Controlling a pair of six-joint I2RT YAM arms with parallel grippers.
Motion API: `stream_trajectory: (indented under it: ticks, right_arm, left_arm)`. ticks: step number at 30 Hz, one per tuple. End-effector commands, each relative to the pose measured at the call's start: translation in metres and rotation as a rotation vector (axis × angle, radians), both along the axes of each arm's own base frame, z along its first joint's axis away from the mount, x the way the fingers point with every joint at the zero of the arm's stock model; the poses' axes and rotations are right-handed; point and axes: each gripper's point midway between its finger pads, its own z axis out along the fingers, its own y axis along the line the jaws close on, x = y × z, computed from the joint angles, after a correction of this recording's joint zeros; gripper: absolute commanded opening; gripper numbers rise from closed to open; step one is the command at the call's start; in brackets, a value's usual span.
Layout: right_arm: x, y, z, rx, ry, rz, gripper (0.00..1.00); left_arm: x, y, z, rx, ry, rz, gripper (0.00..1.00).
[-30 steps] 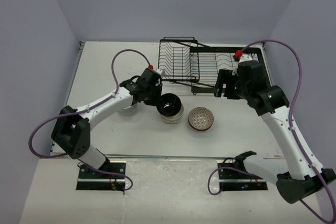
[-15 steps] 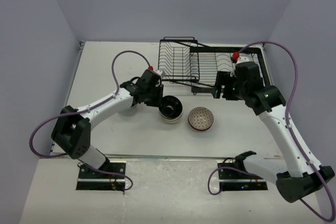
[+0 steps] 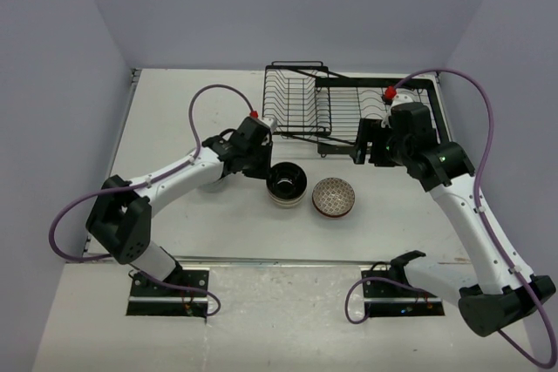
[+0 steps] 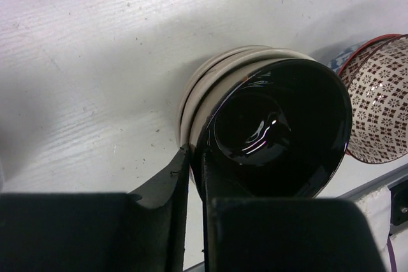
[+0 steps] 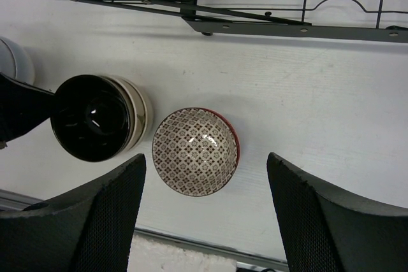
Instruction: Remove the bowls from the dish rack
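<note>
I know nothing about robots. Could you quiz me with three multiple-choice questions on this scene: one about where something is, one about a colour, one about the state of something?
1. Where does the black-lined bowl sit?
A. in the dish rack
B. on top of stacked cream bowls
C. inside another patterned bowl

2. What colours are inside the patterned bowl?
A. blue and white
B. plain green
C. brown and white

3. How is the right gripper?
A. open, holding nothing
B. shut on a bowl
C. shut on a rack wire

Answers: B, cream rims show beneath it; C, the right wrist view shows its fine brown-and-white pattern; A, its jaws stand wide apart with nothing held.
</note>
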Motion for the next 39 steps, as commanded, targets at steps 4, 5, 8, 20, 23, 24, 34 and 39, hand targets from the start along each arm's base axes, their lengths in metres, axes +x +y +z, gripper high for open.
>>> stream_trajectory:
  ticks: [4,5,8,20,23,24,34,39]
  right_arm:
    - [0.005,0.003,0.003,0.005,-0.026,0.016,0.77]
    - [0.005,0.003,0.003,0.005,-0.026,0.016,0.77]
    - [0.005,0.003,0.004,0.006,-0.027,0.017,0.77]
    - [0.004,0.001,0.029,0.050,-0.132,-0.006,0.83]
    - [0.004,-0.006,0.039,0.048,-0.180,-0.038,0.94]
    - [0.001,-0.010,0.047,0.053,-0.207,-0.053,0.99]
    - [-0.051,-0.064,0.075,-0.008,-0.429,-0.175,0.99]
    - [-0.076,-0.071,0.069,-0.008,-0.455,-0.148,0.99]
  left_arm:
    - [0.008,-0.017,0.026,-0.069,-0.057,-0.015,0.20]
    - [0.007,-0.015,0.025,-0.061,-0.057,-0.008,0.23]
    - [0.008,-0.008,0.030,-0.042,-0.073,0.007,0.33]
    - [0.020,0.037,0.094,0.042,-0.262,0.147,0.89]
    - [0.020,0.055,0.126,0.060,-0.330,0.204,1.00]
    - [0.018,0.063,0.133,0.073,-0.344,0.222,1.00]
    - [0.003,0.223,0.200,0.217,-0.613,0.749,1.00]
    - [-0.032,0.251,0.231,0.132,-0.742,0.812,1.00]
